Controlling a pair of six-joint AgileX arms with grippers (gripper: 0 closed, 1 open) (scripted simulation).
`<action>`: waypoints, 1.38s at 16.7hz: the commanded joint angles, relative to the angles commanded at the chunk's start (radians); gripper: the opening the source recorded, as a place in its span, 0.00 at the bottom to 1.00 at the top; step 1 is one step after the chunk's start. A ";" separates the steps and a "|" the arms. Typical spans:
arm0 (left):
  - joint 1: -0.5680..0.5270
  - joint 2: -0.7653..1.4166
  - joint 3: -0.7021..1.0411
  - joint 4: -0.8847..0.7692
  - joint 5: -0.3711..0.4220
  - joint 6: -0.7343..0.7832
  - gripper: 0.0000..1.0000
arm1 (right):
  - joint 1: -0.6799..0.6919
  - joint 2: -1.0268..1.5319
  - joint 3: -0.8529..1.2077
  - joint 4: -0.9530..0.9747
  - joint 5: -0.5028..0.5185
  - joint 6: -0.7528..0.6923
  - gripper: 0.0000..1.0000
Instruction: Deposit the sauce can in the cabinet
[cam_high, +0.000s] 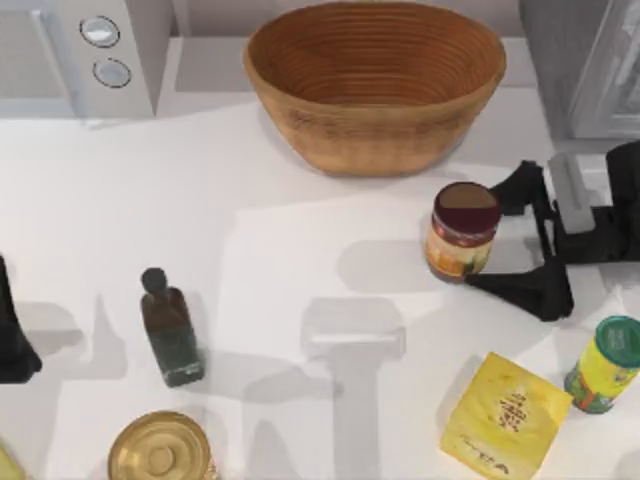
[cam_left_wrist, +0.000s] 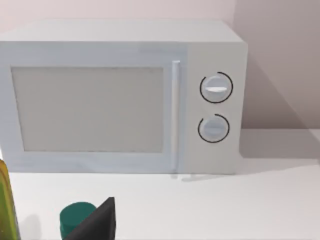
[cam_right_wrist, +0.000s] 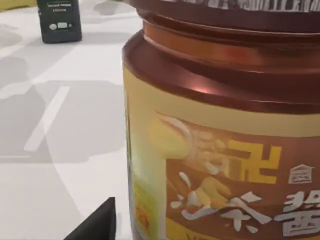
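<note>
- The cabinet (cam_high: 580, 60) is cut off at the top view's upper right corner, so just a grey speckled side and part of a white-framed door can be seen.
- The microwave (cam_high: 85, 50) is cropped at the upper left corner of the top view; the left wrist view shows its whole front (cam_left_wrist: 120, 100) with two round knobs.
- The gold-topped tin (cam_high: 160, 452) is clipped by the lower edge, and the green-lidded yellow container (cam_high: 605, 365) sits close to the right edge.
- The sauce can (cam_high: 462, 230) stands upright on the white counter (cam_high: 300, 250), right of centre, just in front of the wicker basket (cam_high: 375, 80) and apart from it.
- In the right wrist view the sauce can (cam_right_wrist: 225, 140) is very close, its lower part and far side out of frame.
- The right gripper (cam_high: 515, 235) reaches in from the right edge, its two black fingers (cam_high: 525, 285) spread wide with one on either side of the can's right flank; they look released, and contact with the label cannot be made out.
- The left gripper (cam_high: 12, 335) is parked at the left edge, mostly cropped; whether its fingers are released or clenched I cannot tell.
- A dark green bottle (cam_high: 170, 328) stands left of centre, and a yellow packet (cam_high: 505, 415) lies near the lower right.
</note>
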 joint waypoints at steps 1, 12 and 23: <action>0.000 0.000 0.000 0.000 0.000 0.000 1.00 | 0.010 -0.002 -0.024 0.100 0.004 0.077 1.00; 0.000 0.000 0.000 0.000 0.000 0.000 1.00 | 0.095 -0.061 -0.184 0.728 0.059 0.608 1.00; 0.000 0.000 0.000 0.000 0.000 0.000 1.00 | 0.095 -0.061 -0.184 0.728 0.059 0.608 0.47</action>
